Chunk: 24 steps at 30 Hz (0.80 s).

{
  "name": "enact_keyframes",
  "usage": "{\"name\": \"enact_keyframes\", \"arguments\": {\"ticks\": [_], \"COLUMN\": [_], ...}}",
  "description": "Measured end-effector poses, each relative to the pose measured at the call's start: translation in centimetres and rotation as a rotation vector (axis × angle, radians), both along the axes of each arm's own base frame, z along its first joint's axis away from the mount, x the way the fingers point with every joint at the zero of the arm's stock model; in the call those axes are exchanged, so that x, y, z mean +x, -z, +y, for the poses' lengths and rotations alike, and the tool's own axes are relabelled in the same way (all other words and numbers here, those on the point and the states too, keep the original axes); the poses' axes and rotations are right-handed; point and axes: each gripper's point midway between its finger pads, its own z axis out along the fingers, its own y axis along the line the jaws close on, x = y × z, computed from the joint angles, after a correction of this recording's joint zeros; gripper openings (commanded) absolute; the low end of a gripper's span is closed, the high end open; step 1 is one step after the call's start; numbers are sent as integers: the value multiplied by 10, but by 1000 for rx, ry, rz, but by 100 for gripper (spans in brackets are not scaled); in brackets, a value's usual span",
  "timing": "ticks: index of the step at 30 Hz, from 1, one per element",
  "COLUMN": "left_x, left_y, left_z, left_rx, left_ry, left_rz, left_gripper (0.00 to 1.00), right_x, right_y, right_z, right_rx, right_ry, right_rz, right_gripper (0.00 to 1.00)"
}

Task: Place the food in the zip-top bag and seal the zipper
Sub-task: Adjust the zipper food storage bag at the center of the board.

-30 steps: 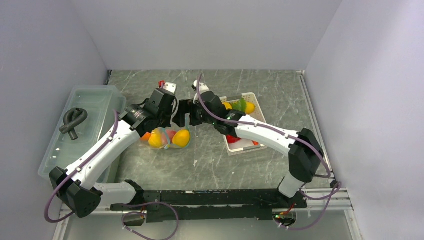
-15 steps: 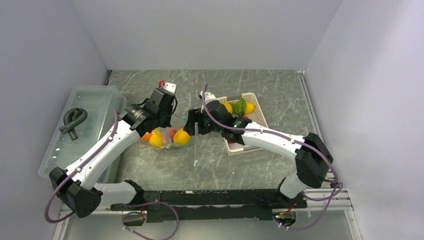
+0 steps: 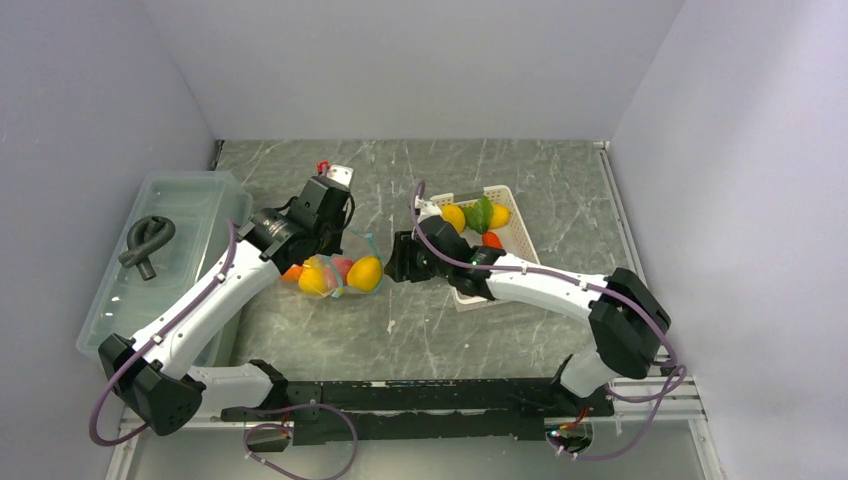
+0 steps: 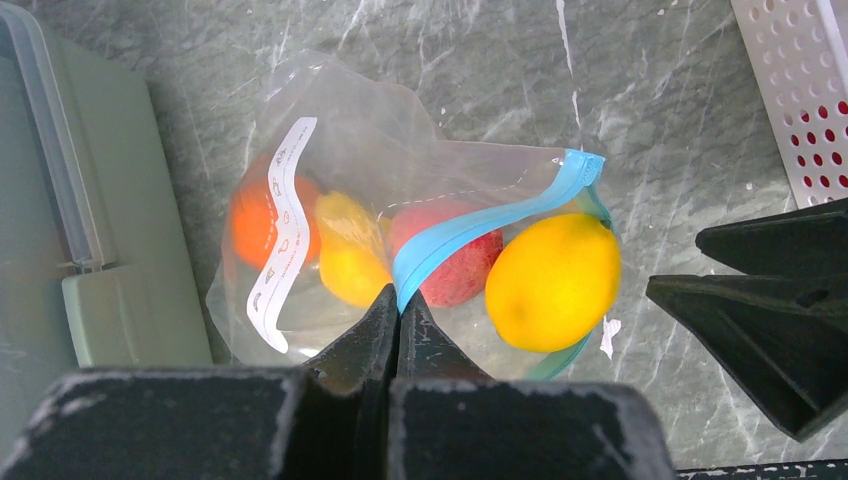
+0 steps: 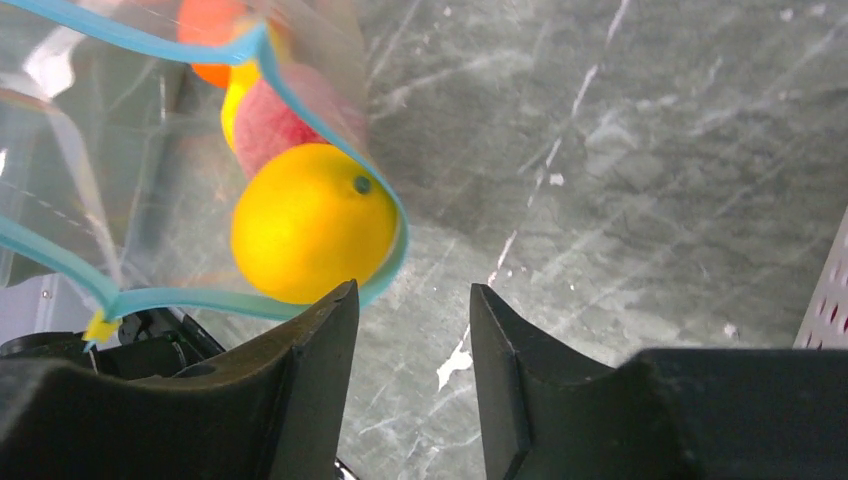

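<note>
Bag [image 4: 385,140] of clear crinkled film holds smooth rounded fruits [image 4: 552,282]

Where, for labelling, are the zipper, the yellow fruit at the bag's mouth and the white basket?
zipper [image 4: 480,222], left wrist view, mid teal strip.
yellow fruit [image 5: 312,222], right wrist view, its centre.
white basket [image 4: 790,80], left wrist view, perforated side.

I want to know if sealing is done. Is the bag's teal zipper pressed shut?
No, in the right wrist view the two sides of the zipper gape apart, with the yellow fruit showing between them inside the zip-top bag.
</note>
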Motion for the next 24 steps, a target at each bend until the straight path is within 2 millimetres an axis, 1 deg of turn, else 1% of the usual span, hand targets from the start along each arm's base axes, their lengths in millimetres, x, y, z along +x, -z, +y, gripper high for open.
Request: {"name": "enact_keyframes", "arguments": {"ticks": [4,7,13,15,21,24], "left_x": [0,0,0,0,0,0], "left_y": [0,0,0,0,0,0], "left_z": [0,0,0,0,1,1], "left_rx": [-1,-2,-2,-2,-2,-2], "left_ry": [1,1,-1,-1,-3,-3], "left_rz": [1,1,1,1,1,1], "left_gripper": [0,0,0,0,0,0], "right_x": [-5,-7,-5,-5,-6,-7], "right_y": [16,21,14,15,35,41], "right_z": [-8,-8,3,8,13,13], "right_rx": [-6,12,94,112,95,87], "right_ry": [37,57,73,74,71,76], "right_rz": [44,69,91,99,150,161], "right_gripper": [42,41,41,40,39,39]}}
